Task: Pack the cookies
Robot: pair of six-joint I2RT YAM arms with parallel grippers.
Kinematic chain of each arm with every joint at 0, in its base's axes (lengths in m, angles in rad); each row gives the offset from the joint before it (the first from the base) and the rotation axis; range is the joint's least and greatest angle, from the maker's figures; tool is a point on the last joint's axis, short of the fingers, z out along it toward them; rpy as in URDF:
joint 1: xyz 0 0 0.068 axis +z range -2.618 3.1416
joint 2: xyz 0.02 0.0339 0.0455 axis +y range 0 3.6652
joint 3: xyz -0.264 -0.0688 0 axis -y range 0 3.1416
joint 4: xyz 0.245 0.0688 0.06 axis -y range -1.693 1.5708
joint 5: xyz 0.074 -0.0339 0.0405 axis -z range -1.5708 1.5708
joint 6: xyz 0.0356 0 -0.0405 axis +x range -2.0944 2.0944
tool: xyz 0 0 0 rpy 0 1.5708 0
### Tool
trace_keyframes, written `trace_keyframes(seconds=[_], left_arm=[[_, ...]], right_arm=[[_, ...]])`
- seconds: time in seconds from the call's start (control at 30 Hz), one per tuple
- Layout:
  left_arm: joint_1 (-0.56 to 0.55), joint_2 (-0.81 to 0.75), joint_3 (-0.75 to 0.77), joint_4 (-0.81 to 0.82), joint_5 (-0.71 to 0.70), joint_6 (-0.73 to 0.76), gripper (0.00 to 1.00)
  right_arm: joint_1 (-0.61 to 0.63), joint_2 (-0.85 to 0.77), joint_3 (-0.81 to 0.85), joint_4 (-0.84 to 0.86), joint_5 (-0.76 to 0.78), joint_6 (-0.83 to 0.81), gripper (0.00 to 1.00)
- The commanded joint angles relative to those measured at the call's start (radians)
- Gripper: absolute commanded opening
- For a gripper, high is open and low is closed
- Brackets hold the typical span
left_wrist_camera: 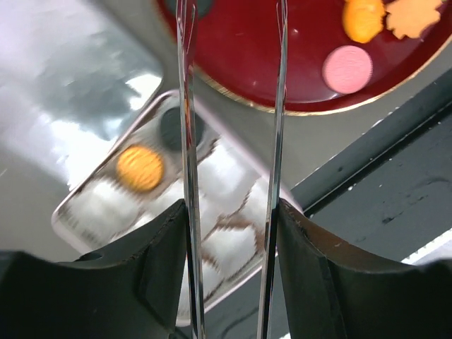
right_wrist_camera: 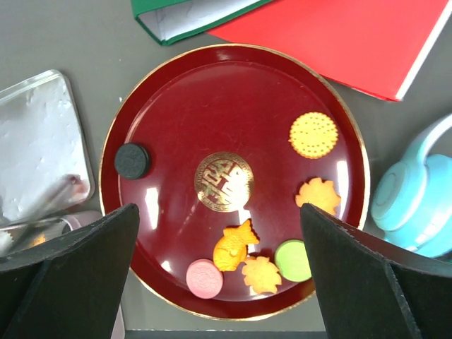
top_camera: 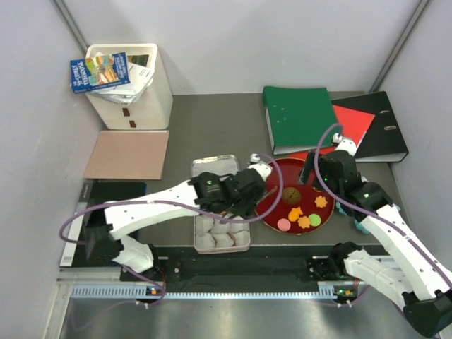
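Two arms are mid-transfer. The left gripper (left_wrist_camera: 232, 28) hangs over the gap between tin (top_camera: 195, 212) and red plate (right_wrist_camera: 212, 106), with its thin blades apart and nothing between them. The right gripper (right_wrist_camera: 219, 212) hovers over the plate, jaws wide and empty. The tin holds paper cups (top_camera: 222, 236) plus an orange cookie (left_wrist_camera: 140, 167) and a dark one. Seven cookies (right_wrist_camera: 261, 274) remain on the plate. The black cookie (right_wrist_camera: 133, 160) sits nearest the tin and is probably the next pick: blades go down either side, then close. The gold medallion (right_wrist_camera: 224, 181) and the book cover (top_camera: 99, 73) in the white bin (top_camera: 159, 99) are both unreadable.
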Motion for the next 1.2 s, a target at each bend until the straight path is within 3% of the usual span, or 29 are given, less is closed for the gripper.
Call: trace_keyframes(seconds=[0.0,0.17,0.4,1.17], left_arm=[[-0.003,0.113,0.076,0.188,0.132,0.107,0.55],[-0.003,0.225,0.141,0.243,0.227,0.155,0.55],[-0.003,0.248,0.141,0.257,0.342,0.192,0.55],[-0.006,0.277,0.003,0.262,0.338,0.187,0.52]], right_arm=[[-0.013,-0.046,0.056,-0.034,0.068,-0.015,0.96],[-0.038,-0.063,0.092,-0.105,0.078,-0.006,0.96],[-0.061,-0.087,0.103,-0.129,0.082,-0.017,0.96],[-0.061,-0.089,0.072,-0.132,0.076,-0.011,0.96]])
